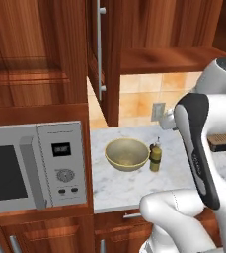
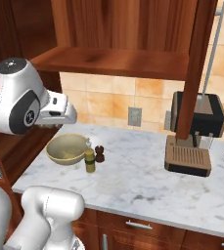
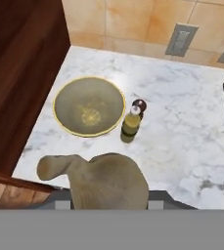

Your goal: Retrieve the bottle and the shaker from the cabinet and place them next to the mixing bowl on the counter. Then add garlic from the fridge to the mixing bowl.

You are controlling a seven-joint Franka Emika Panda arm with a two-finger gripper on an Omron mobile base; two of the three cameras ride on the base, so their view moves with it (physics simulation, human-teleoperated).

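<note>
White-veined marble counter (image 2: 147,176) ran beneath reddish wooden cabinets and a tan tiled backsplash, with a silver microwave (image 1: 34,167) at its left end and a black-and-brown coffee machine (image 2: 195,133) further right. On it sat a round yellowish mixing bowl (image 3: 88,106); just beside its rim stood a small olive-yellow bottle with a pale cap (image 3: 130,123), and a short dark brown shaker (image 3: 139,105) stood right behind the bottle. The gripper (image 3: 106,200) hovered above the counter's front edge, its fingers narrowly parted and clamped around a lumpy tan garlic bulb (image 3: 101,179).
</note>
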